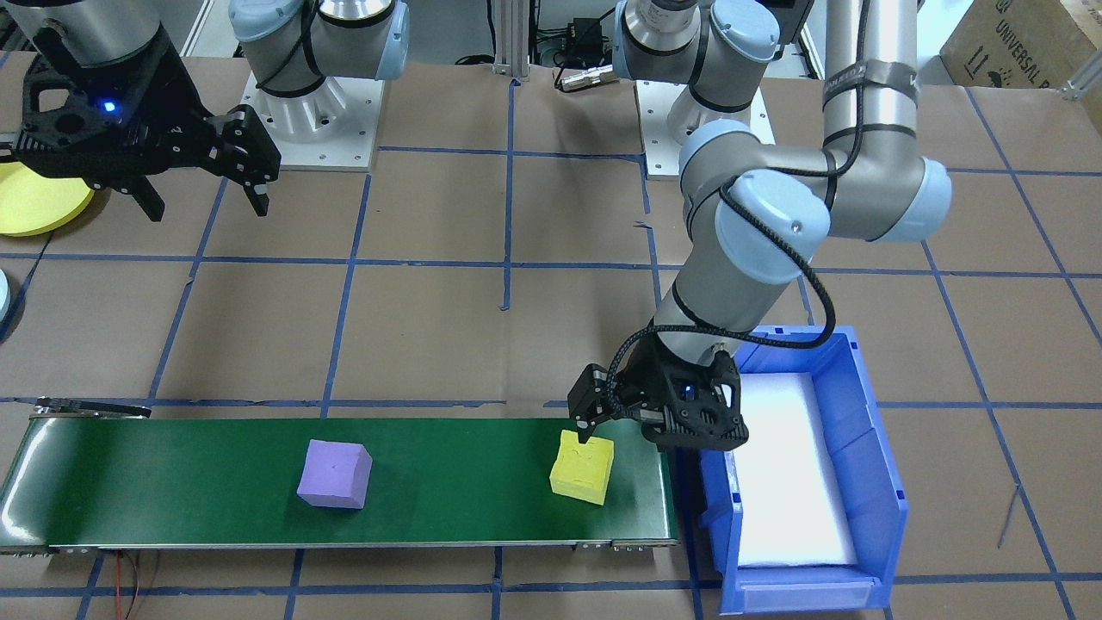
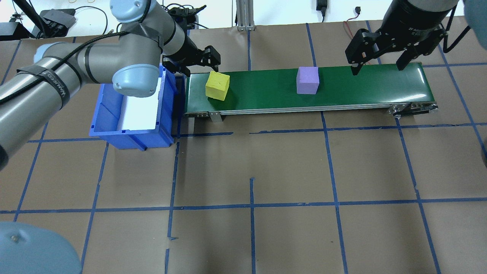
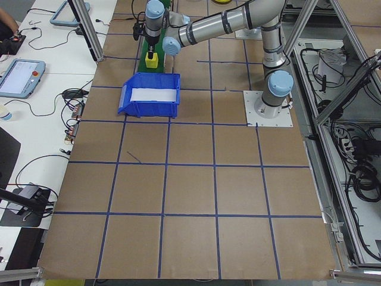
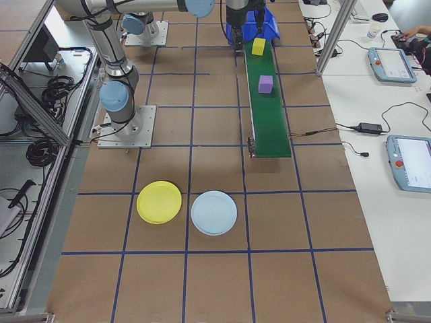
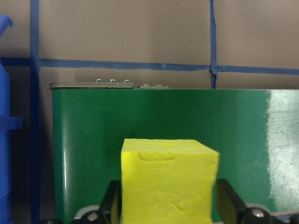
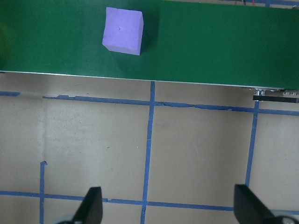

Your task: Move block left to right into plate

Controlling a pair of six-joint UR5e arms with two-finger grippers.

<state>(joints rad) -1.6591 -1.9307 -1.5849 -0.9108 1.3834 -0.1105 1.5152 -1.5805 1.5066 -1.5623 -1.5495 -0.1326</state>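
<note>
Yellow block [image 1: 583, 467] looks like soft, light foam, best pinched across its flat sides; left claw [image 1: 594, 426] straddles it open, right claw [image 2: 378, 65] hangs open.

A long green belt [image 1: 215, 508] lies across the bottom. A purple block [image 1: 334, 474] sits near its middle and a yellow block [image 1: 583, 466] sits near its end by the blue bin [image 1: 869, 465] (white inside). The left gripper [image 1: 584, 426] touches the yellow block's top edge. The right gripper [image 1: 207, 200] hangs open, far off, beside a yellow plate [image 1: 30, 205].
</note>
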